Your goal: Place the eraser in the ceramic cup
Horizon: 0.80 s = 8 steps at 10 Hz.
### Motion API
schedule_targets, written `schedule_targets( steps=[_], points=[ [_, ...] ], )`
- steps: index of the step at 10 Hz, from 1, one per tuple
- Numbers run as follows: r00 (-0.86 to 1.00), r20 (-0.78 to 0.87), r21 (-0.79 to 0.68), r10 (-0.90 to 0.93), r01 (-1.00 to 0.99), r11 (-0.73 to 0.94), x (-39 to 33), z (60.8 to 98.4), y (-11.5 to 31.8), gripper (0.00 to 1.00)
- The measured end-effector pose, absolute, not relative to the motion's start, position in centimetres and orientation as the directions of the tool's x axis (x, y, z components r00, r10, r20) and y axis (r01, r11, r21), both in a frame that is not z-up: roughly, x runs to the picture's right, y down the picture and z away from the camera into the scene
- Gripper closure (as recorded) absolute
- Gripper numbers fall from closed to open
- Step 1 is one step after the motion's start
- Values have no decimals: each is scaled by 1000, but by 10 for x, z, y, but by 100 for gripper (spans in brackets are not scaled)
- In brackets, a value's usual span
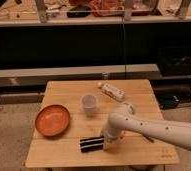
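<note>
One end effector (108,143) beside eraser (91,144), near table (64,156) edge.

No legible text, hand (109,142) at eraser (91,144)

The white arm (154,127) is extended from the near right and bent downward at the wrist; the gripper (107,144) is held low, near centre.

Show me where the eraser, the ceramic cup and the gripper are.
eraser (90,144): camera view, middle of its black top.
ceramic cup (89,105): camera view, its outer wall.
gripper (108,143): camera view, its tip, at the eraser's right-hand end in the picture.
</note>
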State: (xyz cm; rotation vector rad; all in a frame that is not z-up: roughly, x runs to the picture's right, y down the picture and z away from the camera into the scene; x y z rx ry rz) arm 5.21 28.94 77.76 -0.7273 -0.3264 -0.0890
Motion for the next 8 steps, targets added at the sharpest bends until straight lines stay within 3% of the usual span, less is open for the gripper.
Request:
schedule_targets(
  steps=[2,8],
  points=[
    [948,315,-632,32,185,753,53,774,271,100],
    [959,281,-615,42,146,775,62,758,210,100]
  ],
)
